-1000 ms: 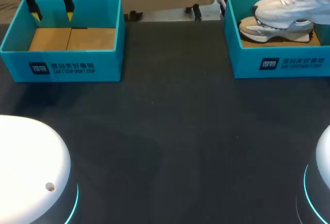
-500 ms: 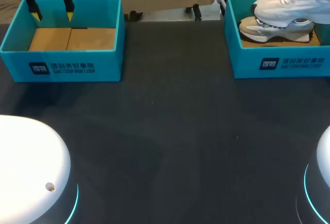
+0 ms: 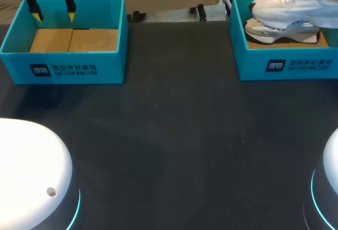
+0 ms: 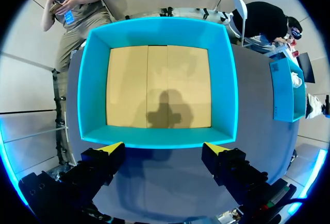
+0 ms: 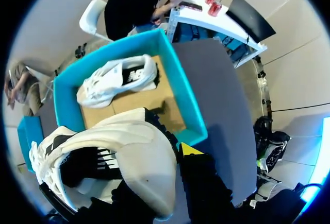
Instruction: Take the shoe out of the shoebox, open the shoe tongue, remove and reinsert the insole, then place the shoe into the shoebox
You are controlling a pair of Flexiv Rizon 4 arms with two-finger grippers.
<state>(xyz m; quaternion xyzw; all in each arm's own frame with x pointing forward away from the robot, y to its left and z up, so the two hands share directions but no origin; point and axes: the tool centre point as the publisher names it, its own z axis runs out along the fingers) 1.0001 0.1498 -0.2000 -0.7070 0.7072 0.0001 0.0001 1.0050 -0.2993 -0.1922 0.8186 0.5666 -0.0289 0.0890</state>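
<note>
Since a second ago, the white shoe (image 3: 289, 3) is sitting a little further toward your left arm's side, hanging above the right shoebox (image 3: 285, 65). Your right tool (image 5: 166, 165) is clamping this shoe at its heel end, though only one yellow fingertip (image 5: 188, 149) is showing beside it. A second shoe (image 5: 117, 81) is standing upright on the cardboard floor inside that box. Your left tool (image 4: 164, 149) is hovering over the near side of the left shoebox (image 4: 93, 98), its fingers spread wide and gripping nothing. Both boxes are standing well apart on the dark table (image 3: 179, 124).
</note>
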